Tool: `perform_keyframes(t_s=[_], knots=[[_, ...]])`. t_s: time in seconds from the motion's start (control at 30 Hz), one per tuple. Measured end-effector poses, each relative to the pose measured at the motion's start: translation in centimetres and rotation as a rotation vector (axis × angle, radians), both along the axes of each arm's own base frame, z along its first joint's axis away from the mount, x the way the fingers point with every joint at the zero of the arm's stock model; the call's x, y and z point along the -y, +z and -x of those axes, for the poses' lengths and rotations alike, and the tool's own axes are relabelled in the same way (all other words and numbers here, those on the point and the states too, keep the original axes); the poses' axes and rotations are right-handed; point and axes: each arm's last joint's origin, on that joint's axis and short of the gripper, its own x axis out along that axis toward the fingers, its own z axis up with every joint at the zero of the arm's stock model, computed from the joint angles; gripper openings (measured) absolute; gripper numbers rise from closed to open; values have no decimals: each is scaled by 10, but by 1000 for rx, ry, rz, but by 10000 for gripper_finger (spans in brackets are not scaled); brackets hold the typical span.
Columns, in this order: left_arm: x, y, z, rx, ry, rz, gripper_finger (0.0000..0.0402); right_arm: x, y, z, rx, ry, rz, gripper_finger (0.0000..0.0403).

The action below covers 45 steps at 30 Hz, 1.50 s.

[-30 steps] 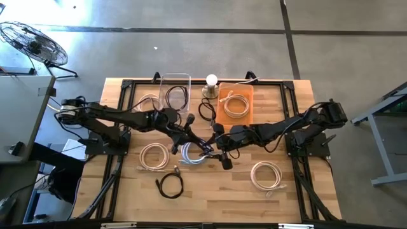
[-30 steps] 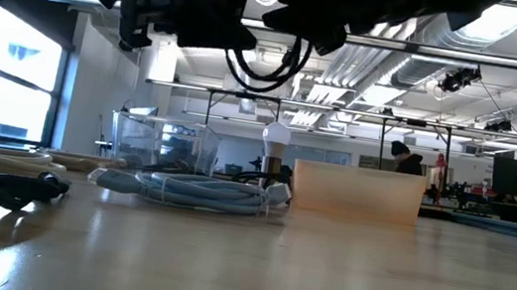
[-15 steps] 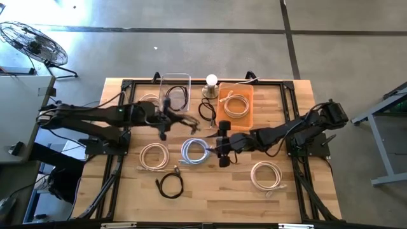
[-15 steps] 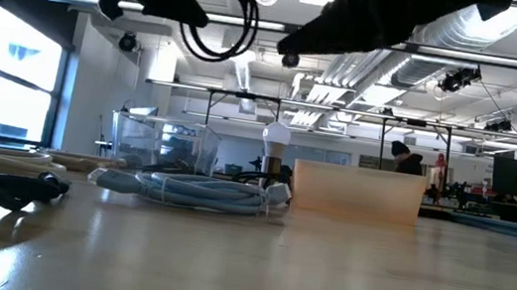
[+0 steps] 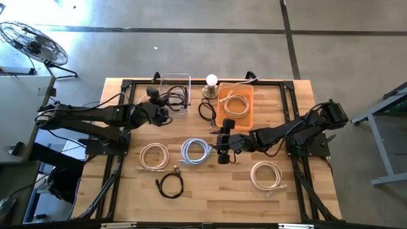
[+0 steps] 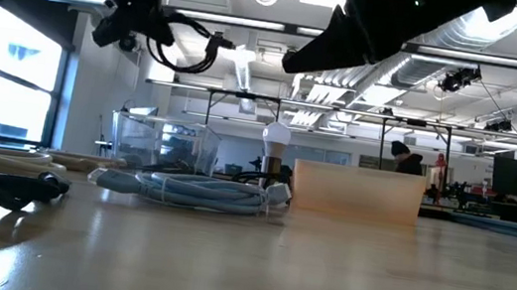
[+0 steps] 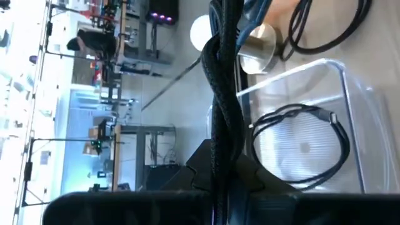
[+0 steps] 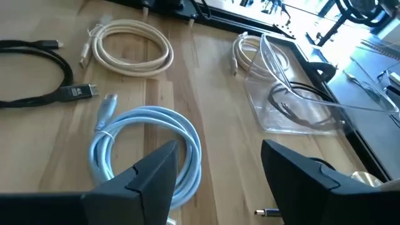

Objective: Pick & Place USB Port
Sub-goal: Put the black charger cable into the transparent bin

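My left gripper (image 5: 162, 111) is shut on a coiled black cable (image 7: 225, 112) and hovers at the near left side of the clear bin (image 5: 175, 79). In the low view the cable's loop (image 6: 186, 45) hangs below that gripper (image 6: 136, 9), high off the table. Another black cable (image 7: 300, 144) lies coiled on the bin's floor. My right gripper (image 5: 222, 145) is open above the table's middle, just right of the light blue coil (image 5: 196, 151), and touches nothing. My left gripper pinches the black cable's bundled middle (image 7: 220, 162) between its two fingers, the bundle running out lengthwise past them. The cable is lifted clear, and its loop (image 6: 191, 48) hangs slack beside and below the fingers. The finger pads themselves are hidden behind the cable.
An orange tray (image 5: 248, 95) with a cream coil sits at the far middle, beside a light bulb (image 5: 211, 81) and a loose black cable (image 5: 206, 112). Cream coils (image 5: 154, 156) (image 5: 267, 175) and a black coil (image 5: 170, 186) lie nearer. A person shows far behind.
My left gripper has carried the black cable from above the light blue coil at the table's middle toward the far left, up to the clear bin, the loop swinging below it. My right gripper has drawn back a little toward the right, away from the left one.
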Motion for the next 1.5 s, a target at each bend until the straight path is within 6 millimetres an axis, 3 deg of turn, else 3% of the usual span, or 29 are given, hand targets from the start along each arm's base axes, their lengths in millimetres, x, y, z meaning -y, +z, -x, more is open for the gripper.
perform_keyframes(t_s=[0.23, 0.5, 0.77, 1.03, 1.5], knots=[[-3, -23, -22, -131, 63, -42, 5, 0, -1, 0, -8, 0, 1, 211], [-36, -51, -33, -279, 135, 10, 5, -1, -1, 0, 0, -9, -49, 209], [-65, -54, -26, -289, 180, 71, 5, -5, -1, 1, 7, 3, -97, 208], [-76, -55, -23, -248, 118, 172, 6, -7, -1, 2, 8, 5, -94, 208], [-75, -54, -24, -257, 93, 162, 120, -7, -3, 3, -15, 2, -91, 209]])
